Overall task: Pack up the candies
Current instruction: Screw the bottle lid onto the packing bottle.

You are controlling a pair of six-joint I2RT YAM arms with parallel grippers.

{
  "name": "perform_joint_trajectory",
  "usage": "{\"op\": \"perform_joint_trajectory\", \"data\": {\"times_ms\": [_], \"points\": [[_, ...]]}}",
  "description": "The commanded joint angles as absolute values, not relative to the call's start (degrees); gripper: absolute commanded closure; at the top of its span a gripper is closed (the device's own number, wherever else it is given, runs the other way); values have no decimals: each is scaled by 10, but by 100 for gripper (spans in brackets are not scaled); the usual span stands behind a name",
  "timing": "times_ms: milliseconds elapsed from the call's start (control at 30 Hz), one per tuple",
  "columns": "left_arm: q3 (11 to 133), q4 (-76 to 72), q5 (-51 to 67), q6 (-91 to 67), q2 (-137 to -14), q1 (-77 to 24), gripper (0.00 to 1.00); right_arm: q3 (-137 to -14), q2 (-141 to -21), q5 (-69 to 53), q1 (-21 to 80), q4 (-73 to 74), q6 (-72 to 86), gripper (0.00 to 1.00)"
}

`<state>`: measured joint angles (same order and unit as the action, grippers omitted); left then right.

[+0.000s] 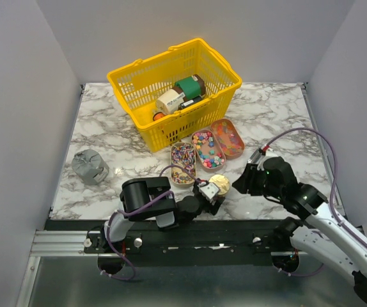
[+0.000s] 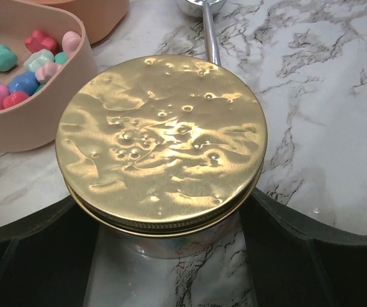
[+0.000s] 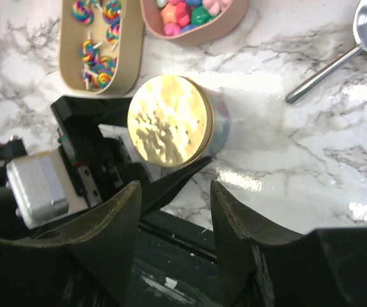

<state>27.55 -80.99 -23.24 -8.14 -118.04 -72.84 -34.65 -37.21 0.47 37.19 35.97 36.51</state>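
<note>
Candies [image 1: 206, 148], small and many-coloured, fill a pink oval tray [image 2: 43, 121] on the marble table [image 1: 113, 131], near a yellow basket [image 1: 126, 80] of bottles [image 1: 180, 96] whose labels are too small to read. Just beside it, a beige tray [image 3: 68, 57] holds swirled lollipops [image 3: 97, 48], and an orange tray [image 1: 240, 142] holds more sweets. The left gripper [image 2: 164, 211] clamps a gold-lidded jar [image 2: 161, 141] by its sides. The right gripper [image 3: 175, 188] hovers near it, fingers half open.

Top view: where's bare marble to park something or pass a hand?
Free: left side, between grey crumpled lump and yellow plastic basket; back right, past orange oval tray. Crowded: front centre, with small multicoloured candies, gold-lidded jar, left gripper, right gripper.
</note>
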Motion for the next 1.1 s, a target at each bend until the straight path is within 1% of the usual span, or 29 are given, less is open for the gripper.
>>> {"op": "perform_joint_trajectory", "data": {"times_ms": [0, 167, 300, 400, 500, 533, 667, 733, 767, 833, 900, 933, 1067], "points": [[258, -896, -207, -92, -1186, -727, 32, -353, -456, 55, 374, 312, 348, 44], [258, -897, -191, -98, -1191, -727, 32, -337, -522, 46, 372, 209, 333, 44], [258, -896, -185, -104, -1194, -728, 32, -337, -567, 43, 371, 176, 329, 45], [260, -891, -182, -105, -1193, -728, 32, -330, -601, 45, 370, 151, 326, 48], [260, -889, -183, -107, -1193, -728, 32, -323, -627, 32, 368, 132, 324, 57], [260, -889, -182, -108, -1193, -728, 32, -322, -633, 28, 368, 128, 326, 62], [261, -883, -185, -113, -1194, -728, 32, -306, -644, 10, 368, 125, 341, 69], [266, -870, -189, -118, -1195, -727, 32, -284, -627, 4, 368, 125, 358, 74], [269, -863, -192, -119, -1195, -727, 32, -276, -621, -14, 368, 126, 363, 75], [278, -847, -197, -123, -1198, -726, 32, -256, -602, -25, 368, 129, 374, 81], [285, -839, -201, -124, -1201, -727, 32, -234, -585, -43, 367, 138, 381, 84], [287, -828, -205, -125, -1201, -727, 32, -229, -578, -48, 368, 141, 384, 88], [301, -791, -219, -127, -1197, -723, 32, -199, -534, -81, 368, 174, 395, 91]]}}
